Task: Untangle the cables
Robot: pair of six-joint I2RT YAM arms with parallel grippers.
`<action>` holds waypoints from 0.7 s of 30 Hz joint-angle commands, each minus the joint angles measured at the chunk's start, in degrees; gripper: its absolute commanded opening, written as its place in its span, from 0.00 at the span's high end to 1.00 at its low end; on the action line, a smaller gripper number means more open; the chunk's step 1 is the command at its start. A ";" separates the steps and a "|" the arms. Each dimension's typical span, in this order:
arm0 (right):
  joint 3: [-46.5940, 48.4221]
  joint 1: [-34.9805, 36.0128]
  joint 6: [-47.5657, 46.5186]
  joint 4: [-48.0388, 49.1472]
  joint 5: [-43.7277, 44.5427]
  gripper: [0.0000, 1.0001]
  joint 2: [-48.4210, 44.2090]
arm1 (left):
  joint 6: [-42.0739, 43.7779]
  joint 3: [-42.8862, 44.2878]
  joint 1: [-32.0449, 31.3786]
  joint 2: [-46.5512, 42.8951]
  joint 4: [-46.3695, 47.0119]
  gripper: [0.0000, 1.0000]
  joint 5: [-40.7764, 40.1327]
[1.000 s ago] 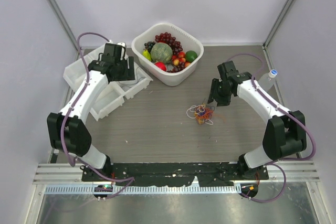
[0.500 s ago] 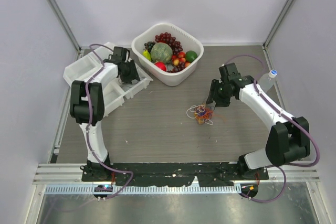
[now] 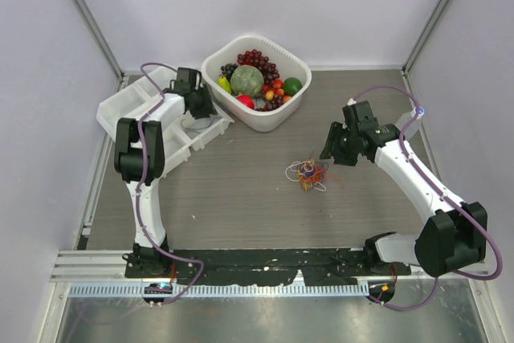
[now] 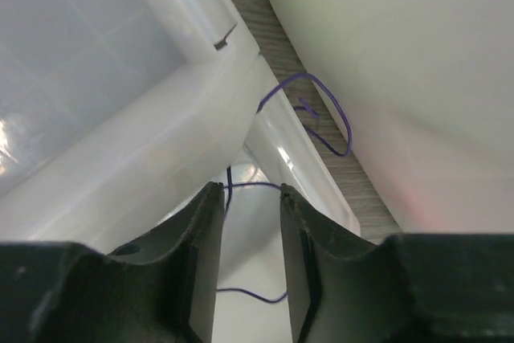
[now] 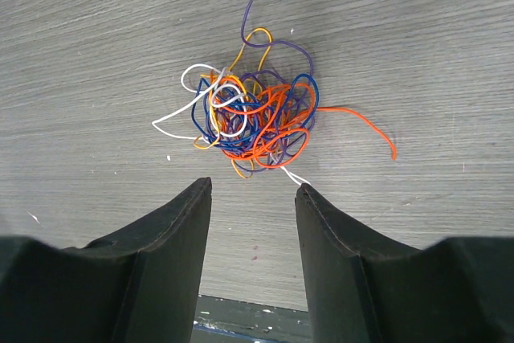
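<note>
The cables (image 3: 307,173) lie as one small tangle of orange, blue, purple, yellow and white wires on the table's middle right. In the right wrist view the tangle (image 5: 253,118) sits just ahead of my right gripper (image 5: 253,186), which is open, empty and a little above the table. In the top view the right gripper (image 3: 335,150) is just right of the tangle. My left gripper (image 3: 197,107) hangs over the white tray. It is open (image 4: 246,192). A single purple wire (image 4: 331,115) loops over the tray rim and runs down into the compartment below the fingers, untouched.
A white basin (image 3: 299,60) full of fruit stands at the back centre; its wall (image 4: 418,54) is close beside the left gripper. White divided trays (image 3: 120,110) sit at the back left, their wall (image 4: 144,158) under the left fingers. Metal posts flank the table.
The left arm has folded in, and its gripper has moved right and lower over the tray corner near the basin. The right gripper has drawn slightly back to the right of the tangle.
</note>
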 commanded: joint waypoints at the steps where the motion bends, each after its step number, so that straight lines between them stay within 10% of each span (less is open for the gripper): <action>1: 0.28 0.08 0.94 0.22 1.02 0.48 -1.77 | 0.95 2.13 0.16 1.36 3.74 0.68 -0.32; 8: 0.11 0.08 0.59 0.83 0.23 0.49 -0.55 | 3.06 -0.94 0.16 -3.29 4.97 1.00 -2.51; 21: 0.28 0.08 -0.99 1.63 -3.02 0.49 2.88 | 5.69 -15.88 0.16 -23.59 1.73 1.00 -9.44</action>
